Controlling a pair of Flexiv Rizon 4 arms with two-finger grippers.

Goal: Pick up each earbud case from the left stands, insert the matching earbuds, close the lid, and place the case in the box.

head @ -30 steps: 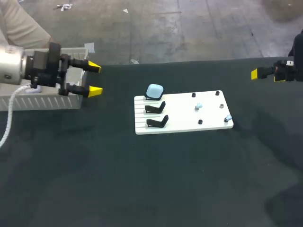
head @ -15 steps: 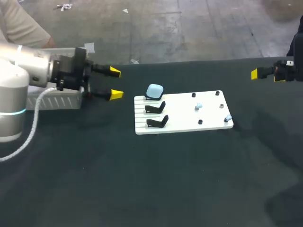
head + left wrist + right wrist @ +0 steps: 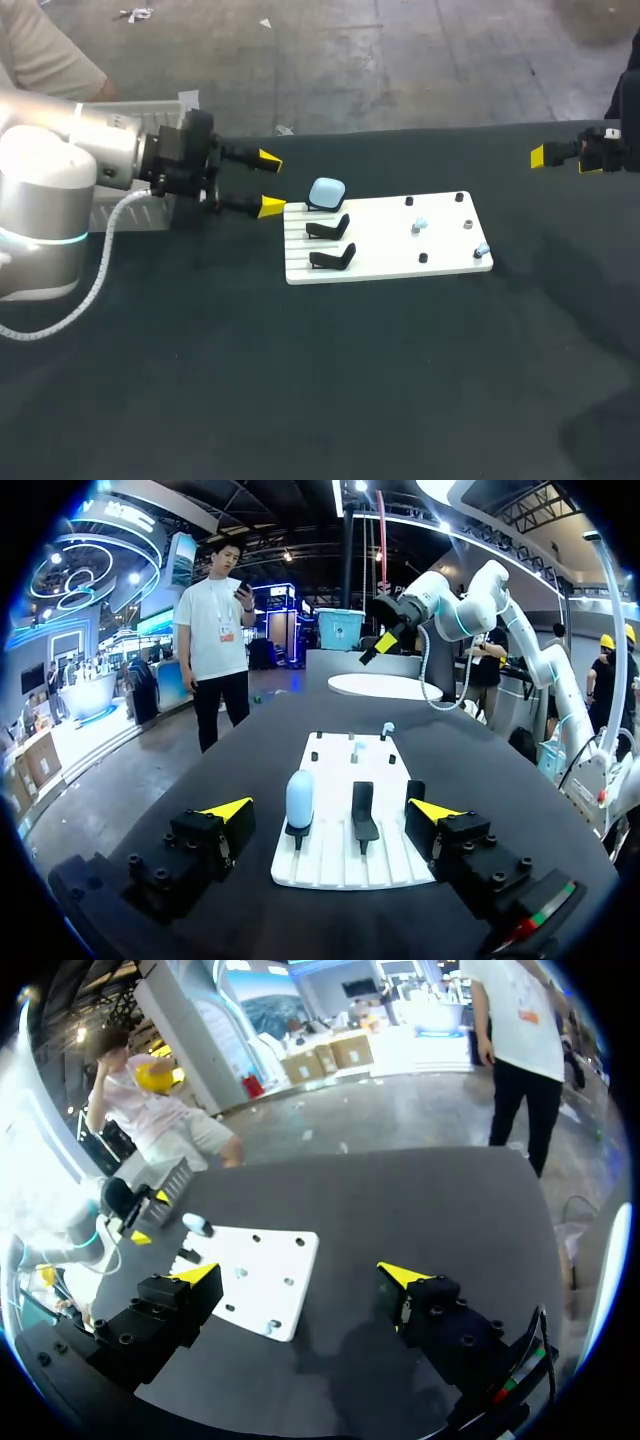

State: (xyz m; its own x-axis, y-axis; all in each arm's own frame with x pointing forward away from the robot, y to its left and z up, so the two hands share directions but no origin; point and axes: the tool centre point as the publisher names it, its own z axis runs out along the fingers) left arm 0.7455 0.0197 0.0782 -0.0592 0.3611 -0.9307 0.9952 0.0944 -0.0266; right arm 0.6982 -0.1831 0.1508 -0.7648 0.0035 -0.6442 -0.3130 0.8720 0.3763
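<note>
A dark cloth-covered table (image 3: 300, 380) fills most of the head view. The left arm (image 3: 60, 190), thick and silver-white, comes in from the left side and lies low over the table, with a white cable looping under it. Behind that arm, at the table's left edge, stands a white slatted box (image 3: 150, 213), partly hidden by the arm. Near the middle of the table lies a flat white board (image 3: 400, 245). The left gripper (image 3: 269, 183) is just beside the board's left end, one yellow tip almost at the board's corner; its fingers are spread wide and hold nothing. The right gripper (image 3: 300, 1275) hangs over the far right side of the table, well apart from the board, its fingers also spread wide with nothing between them. On the grooved left end of the board sit three small black stands in a row; the middle stand (image 3: 328, 228) and the nearest stand (image 3: 333, 259) are bare. The earbud case (image 3: 327, 192), pale blue and rounded with its lid shut, sits upright on the rear stand; in the left wrist view it is ahead of the gripper, nearer one finger than the other. On the right part of the board lie two tiny pale-blue earbuds (image 3: 419, 226), one near the middle and one at the right edge, among a few small black pegs (image 3: 409, 201).
</note>
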